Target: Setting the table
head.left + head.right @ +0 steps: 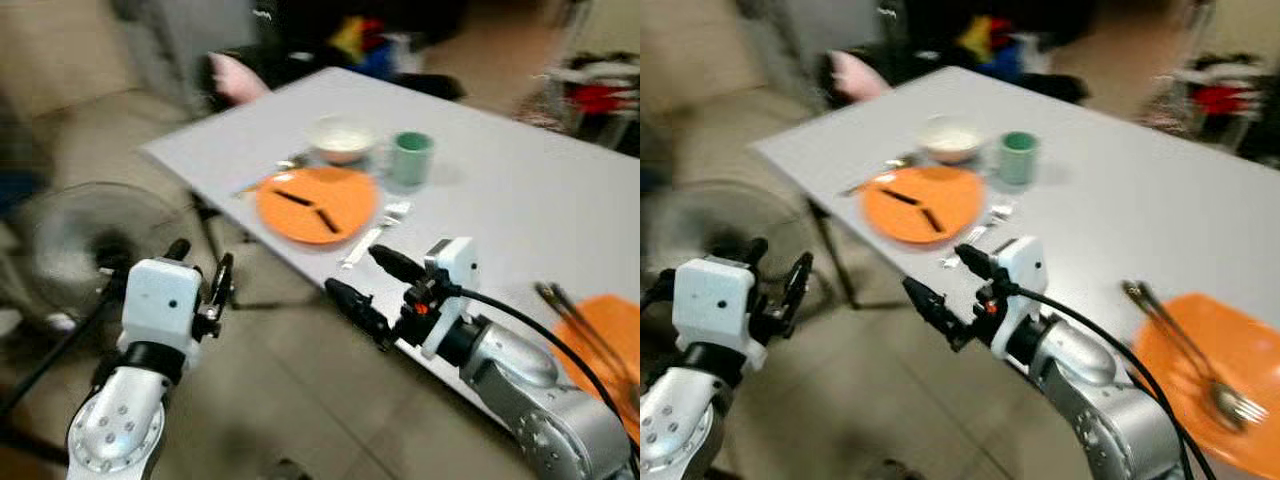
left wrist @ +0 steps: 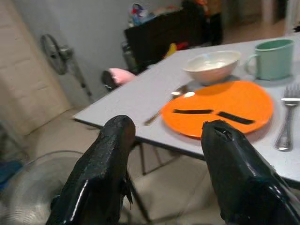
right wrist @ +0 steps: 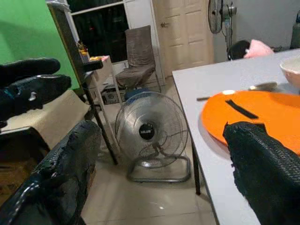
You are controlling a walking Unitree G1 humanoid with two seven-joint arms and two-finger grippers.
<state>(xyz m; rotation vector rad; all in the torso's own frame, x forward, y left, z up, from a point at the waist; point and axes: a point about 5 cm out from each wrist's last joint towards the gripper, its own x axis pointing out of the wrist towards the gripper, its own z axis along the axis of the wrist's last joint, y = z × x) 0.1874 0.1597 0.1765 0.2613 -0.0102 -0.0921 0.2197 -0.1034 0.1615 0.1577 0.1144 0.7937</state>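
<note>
A smooth pale grey rectangular table (image 1: 520,190) carries a place setting near its corner: a flat round orange plate (image 1: 317,203) with two short black strips lying on it, a shallow white glossy bowl (image 1: 341,138) just behind the plate, and a matte green mug with a handle (image 1: 409,159) beside the bowl. A silver spoon (image 2: 168,103) lies on the table along the plate's far side, and a silver fork (image 2: 286,119) lies at the plate's near side, by the table's edge. A second orange plate (image 1: 1215,380) sits further along the table with a metal fork and spoon resting on it. On the tiled floor stands a round wire-caged fan (image 3: 152,131). The left gripper (image 1: 205,282) hovers over the floor short of the table, its rubbery black fingers (image 2: 101,171) spread apart and empty. The right gripper (image 1: 372,288) hangs at the table's edge, fingers likewise parted, holding nothing.
</note>
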